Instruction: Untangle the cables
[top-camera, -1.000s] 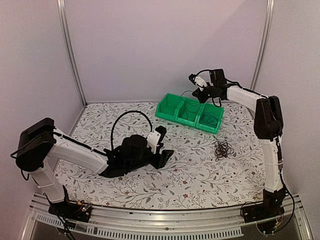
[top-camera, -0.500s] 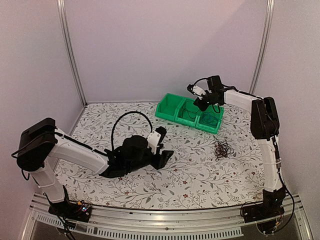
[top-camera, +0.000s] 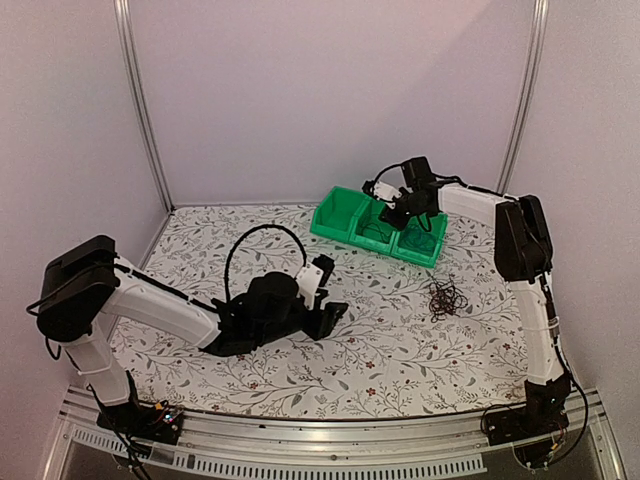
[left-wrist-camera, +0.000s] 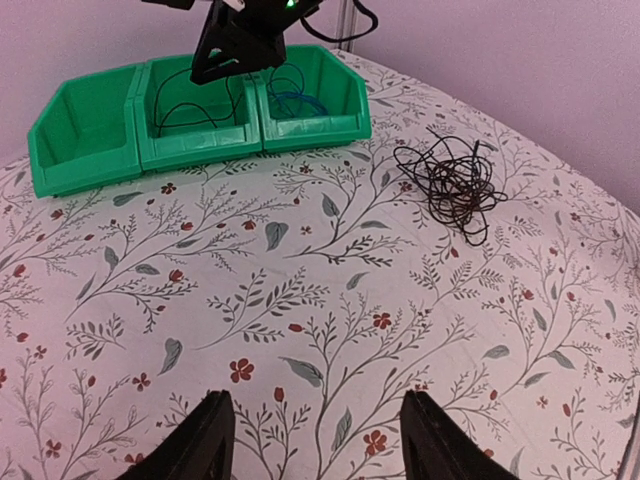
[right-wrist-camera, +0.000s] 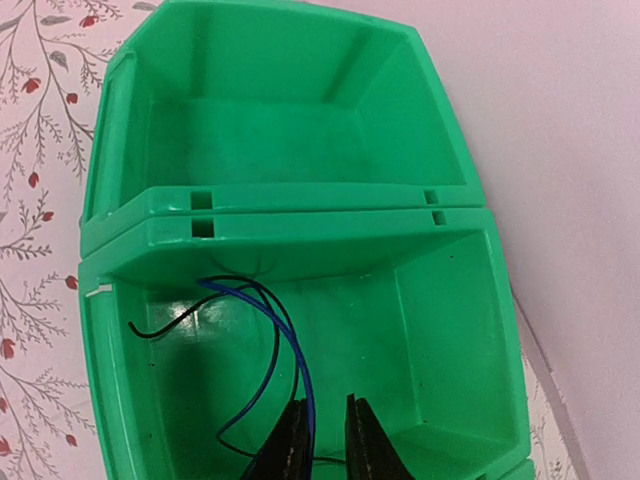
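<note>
right, the right arm is stretched out over the green plastic three-compartment bin at the far side of the flower-patterned table. the right gripper is dipped into the compartment next to the empty end one. its two black fingers are parted by just a narrow slit, with green showing through the gap. inside that compartment lie a thin blue wire and a thin black wire. both curve down from the dividing wall. the blue one runs right to the inner edge of the left-hand finger, and i can't tell whether it touches it.

from the left wrist view, there's a blue coil in the compartment at the right end of the bin, and black loops in the middle one.

out on the cloth, well apart from both arms, sits the loose tangle of dark brown and black cables. it's in front of the bin's right end, not touching it.

the left gripper rests low near the middle of the table. its fingers are spread wide with nothing between them but the floral print, and it's pointing toward the bin and the tangle.
</note>
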